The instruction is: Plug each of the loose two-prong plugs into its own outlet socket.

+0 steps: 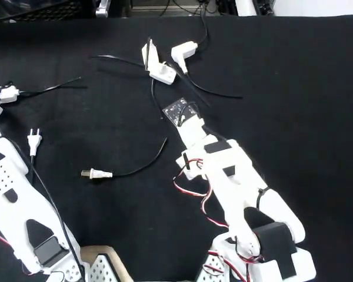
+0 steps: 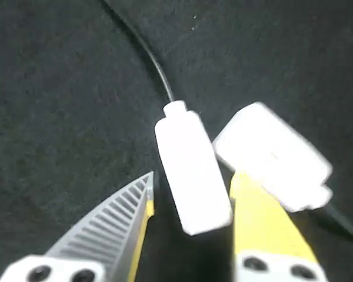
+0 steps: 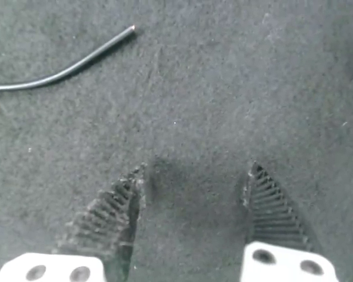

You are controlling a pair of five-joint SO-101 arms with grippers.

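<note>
Black cloth covers the bench (image 1: 294,88). At its left edge the left gripper (image 2: 194,176) has its fingers (image 2: 120,214) apart, and a white block (image 2: 191,167) lies between them. The block sits close to the yellow finger, with a dark gap on the ribbed finger's side. A black cable (image 2: 147,56) runs out of the block's far end. A second white piece (image 2: 270,155) lies just beside the block, past the yellow finger. It is not clear whether these two are plug or socket.

The right gripper (image 3: 197,170) hangs over bare cloth near the bench's middle, partly open and holding nothing. A cut cable end (image 3: 132,27) lies ahead of it.

Two loose plugs lie on the cloth. The first plug (image 1: 34,139) is beside the left arm, with its prongs pointing away from the robot. The second plug (image 1: 97,174) lies between the arms with its prongs toward the left arm. A cluster of white socket pieces (image 1: 162,70) with black cables lies just beyond the right gripper.
</note>
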